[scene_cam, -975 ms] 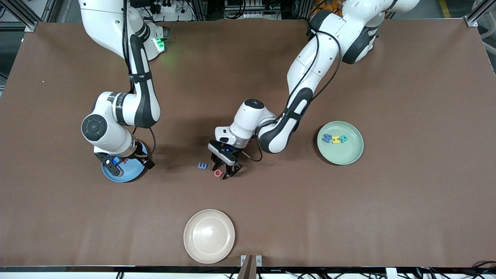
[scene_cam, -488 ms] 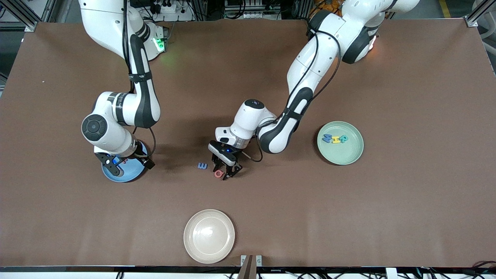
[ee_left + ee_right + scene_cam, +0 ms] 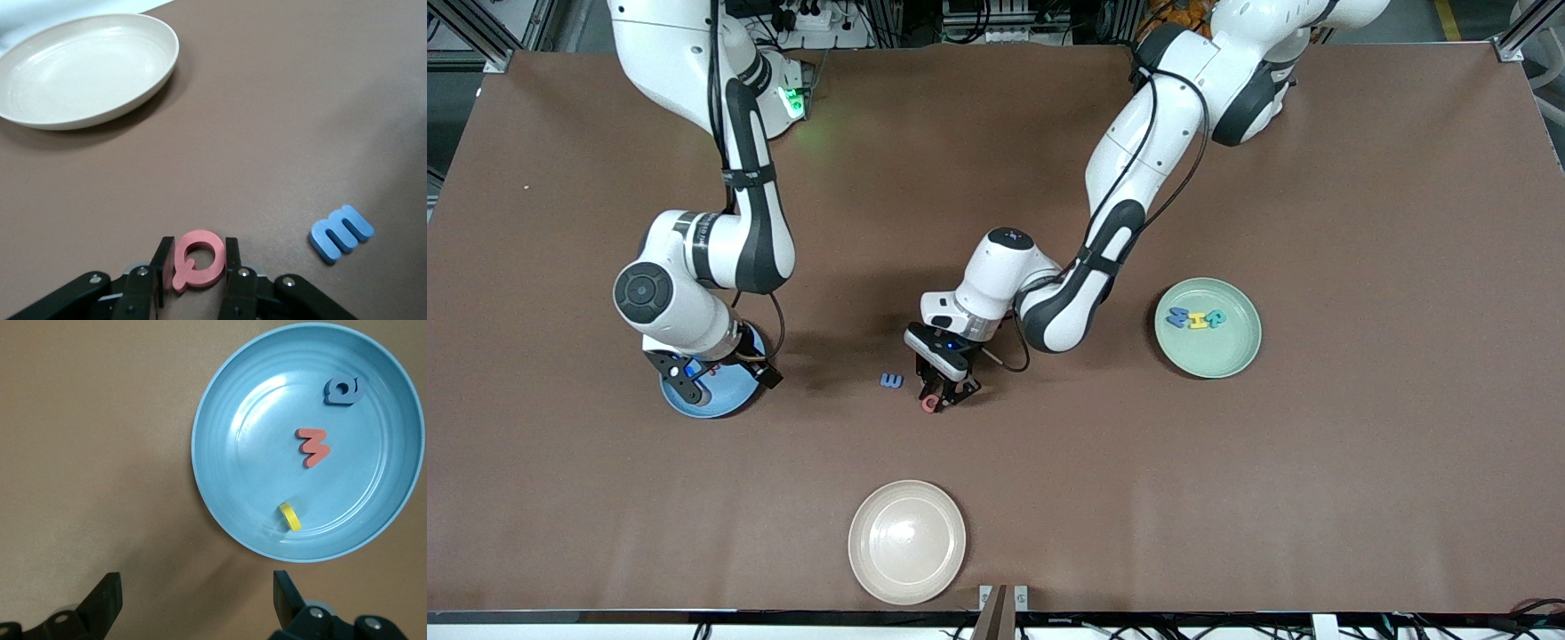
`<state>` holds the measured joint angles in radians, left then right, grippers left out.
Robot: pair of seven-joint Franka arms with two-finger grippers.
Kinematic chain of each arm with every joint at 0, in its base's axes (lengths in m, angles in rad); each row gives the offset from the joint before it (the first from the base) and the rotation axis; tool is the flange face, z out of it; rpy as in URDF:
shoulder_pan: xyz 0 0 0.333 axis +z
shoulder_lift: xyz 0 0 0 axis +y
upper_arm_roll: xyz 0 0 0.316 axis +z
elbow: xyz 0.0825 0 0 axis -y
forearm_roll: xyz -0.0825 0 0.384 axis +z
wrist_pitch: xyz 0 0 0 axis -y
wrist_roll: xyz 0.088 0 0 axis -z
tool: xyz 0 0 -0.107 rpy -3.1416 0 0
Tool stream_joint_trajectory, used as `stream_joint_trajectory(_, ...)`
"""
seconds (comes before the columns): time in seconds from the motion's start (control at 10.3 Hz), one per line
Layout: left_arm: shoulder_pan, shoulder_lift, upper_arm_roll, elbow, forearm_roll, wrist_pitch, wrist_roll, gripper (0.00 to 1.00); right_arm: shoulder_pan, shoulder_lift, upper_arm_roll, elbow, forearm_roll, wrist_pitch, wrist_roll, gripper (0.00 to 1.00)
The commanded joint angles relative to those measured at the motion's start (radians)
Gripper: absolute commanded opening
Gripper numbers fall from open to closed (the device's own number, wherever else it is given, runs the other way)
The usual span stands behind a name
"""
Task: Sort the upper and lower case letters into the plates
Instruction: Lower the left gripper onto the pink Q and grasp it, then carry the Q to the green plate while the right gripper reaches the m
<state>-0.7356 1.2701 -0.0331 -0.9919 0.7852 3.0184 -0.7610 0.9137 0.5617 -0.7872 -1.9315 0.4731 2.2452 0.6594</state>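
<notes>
Letters are split among two plates and the table. Down on the tabletop near its middle, the left gripper (image 3: 938, 397) has its fingers (image 3: 232, 257) pressed against both sides of a red Q-shaped letter (image 3: 198, 259). A blue m-shaped letter (image 3: 891, 380) lies flat just beside it, at about ten o'clock from the red one in the front view, toward the right arm's end. The pale mint green plate (image 3: 1238, 354), toward the left arm's end at roughly three o'clock from the left gripper, carries a row of three letters: blue (image 3: 1178, 316), yellow (image 3: 1198, 320) and teal (image 3: 1216, 317). The right gripper (image 3: 716, 380) hangs over the sky blue plate (image 3: 237, 408) with its fingers spread wide apart. That plate holds a dark blue letter (image 3: 343, 390), a red zigzag letter (image 3: 313, 447) and a yellow piece (image 3: 290, 516). A cream-beige plate (image 3: 871, 569) sits at six o'clock from the left gripper, nearest the front camera.
</notes>
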Motion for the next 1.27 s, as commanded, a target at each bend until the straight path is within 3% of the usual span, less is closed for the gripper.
stream_joint_trajectory(0.0, -0.005, -0.072, 0.03, -0.04, -0.018, -0.083, 0.002, 0.0, 0.004, -0.002, -0.003, 0.012, -0.002, -0.015, 0.019, 1.0)
stream_joint_trajectory(0.2, 0.007, -0.174, -0.016, -0.155, -0.018, -0.18, 0.028, 0.0, 0.004, -0.002, 0.0, 0.025, -0.002, -0.016, 0.038, 1.0)
stream_joint_trajectory(0.29, 0.054, -0.231, -0.09, -0.216, -0.02, -0.247, 0.07, 0.0, 0.004, 0.0, 0.017, 0.037, -0.002, -0.016, 0.052, 1.0)
stream_joint_trajectory(0.59, 0.342, -0.404, -0.452, -0.408, -0.02, -0.59, 0.091, 0.0, -0.012, 0.007, 0.061, 0.075, 0.001, -0.015, 0.156, 1.0)
stream_joint_trajectory(0.88, 0.803, -0.442, -0.913, -0.563, -0.018, -0.908, 0.092, 0.0, -0.041, 0.027, 0.136, 0.123, 0.022, -0.013, 0.365, 1.0)
stream_joint_trajectory(0.98, 0.935, -0.442, -1.029, -0.611, -0.018, -1.008, 0.1, 0.0, -0.041, 0.05, 0.158, 0.15, 0.024, -0.012, 0.452, 1.0)
stream_joint_trajectory(1.17, 1.158, -0.442, -1.178, -0.715, 0.0, -1.13, 0.104, 0.0, -0.042, 0.107, 0.221, 0.216, 0.025, -0.003, 0.579, 1.0)
